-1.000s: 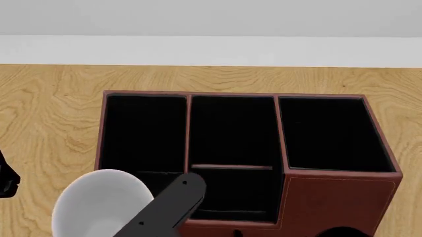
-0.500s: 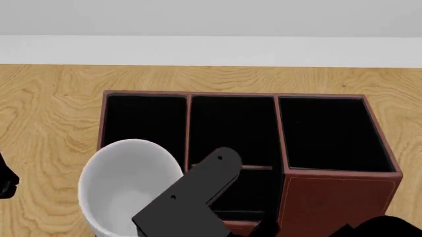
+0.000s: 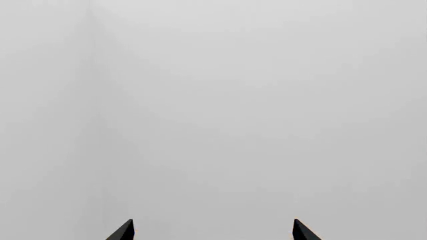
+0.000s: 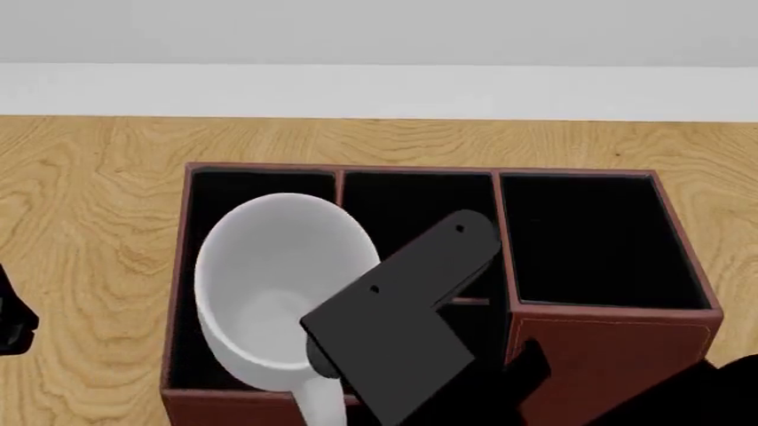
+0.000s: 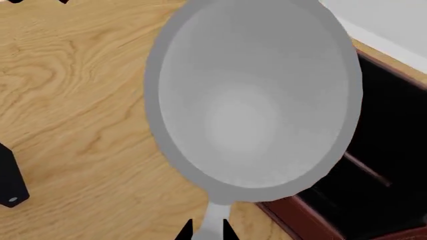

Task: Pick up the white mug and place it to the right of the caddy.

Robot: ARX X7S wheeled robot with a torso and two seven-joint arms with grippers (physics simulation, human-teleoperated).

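The white mug (image 4: 279,284) hangs in the air with its opening turned toward the head camera, in front of the left compartment of the caddy (image 4: 604,355). My right gripper (image 5: 207,231) is shut on the mug's handle (image 5: 215,220), with the bowl of the white mug (image 5: 253,95) filling the right wrist view. The black right arm (image 4: 409,302) crosses the caddy's middle section. Beside the mug, the dark red-brown caddy (image 5: 293,216) shows its black-lined compartments. Against a blank grey background, my left gripper (image 3: 212,232) stands open, holding nothing.
The caddy stands on a wooden table (image 4: 83,195) that runs back to a white wall (image 4: 379,53). A black part of the left arm (image 4: 10,321) shows at the head view's left edge. Bare wood lies to the caddy's right (image 4: 722,204).
The right arm has carried the mug up and to the right, from low at the caddy's front left corner to over its left compartment. The caddy has not moved.
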